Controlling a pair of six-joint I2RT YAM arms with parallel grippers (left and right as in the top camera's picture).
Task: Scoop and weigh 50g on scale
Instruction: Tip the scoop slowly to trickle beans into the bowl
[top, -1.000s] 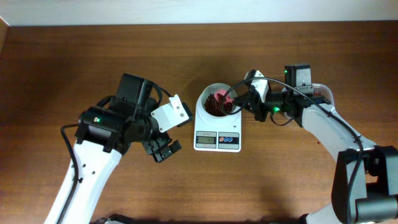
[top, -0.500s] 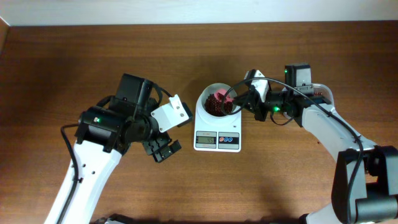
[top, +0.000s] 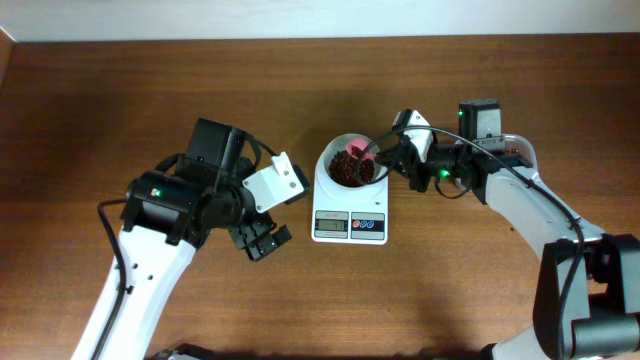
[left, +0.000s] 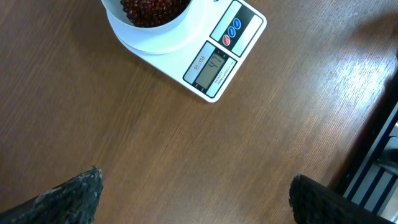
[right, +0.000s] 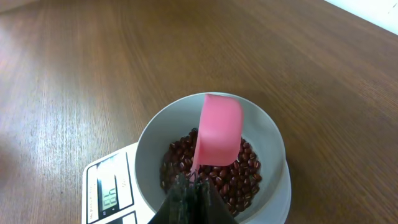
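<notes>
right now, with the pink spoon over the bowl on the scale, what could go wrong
1. The right pincer grips the pink spoon only by its thin handle; it might twist or drop into the bowl.
2. The spoon hangs low over the beans; nudging them or the rim would likely skew the scale reading.
3. Pulling away sideways could tip the bowl.

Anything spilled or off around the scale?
Nothing stands out. The beans sit inside the white bowl on the scale, none visible on the table. The right gripper holds the pink scoop over the bowl.
</notes>
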